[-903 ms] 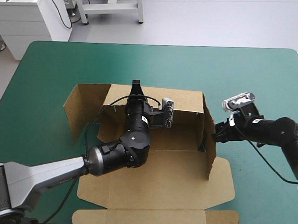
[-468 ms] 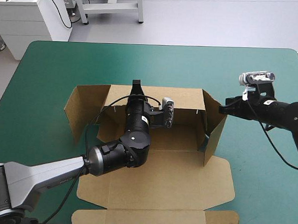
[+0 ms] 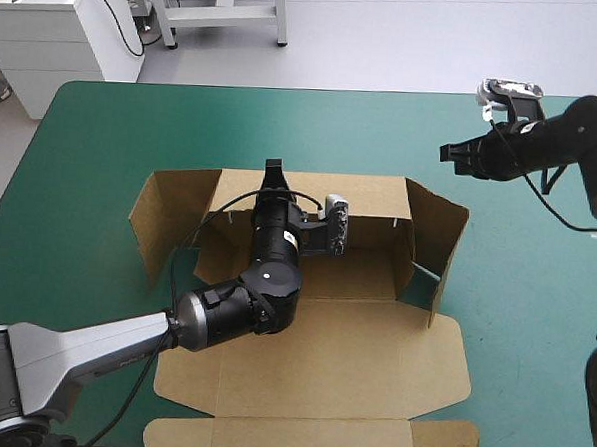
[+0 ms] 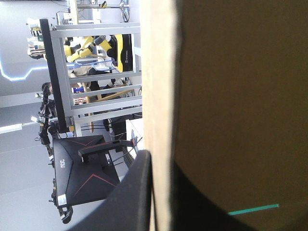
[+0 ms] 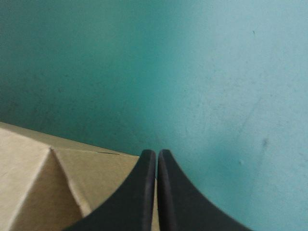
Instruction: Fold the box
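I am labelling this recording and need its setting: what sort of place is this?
Probably a robotics lab or test bench: a table with a teal-green cover, a left gripper shut on the far wall of a brown box, and a right gripper shut, apart from it.

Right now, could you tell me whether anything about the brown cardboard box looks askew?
Yes: the brown cardboard box has its right side wall splayed outward, untucked; the shut right gripper hangs clear of it.
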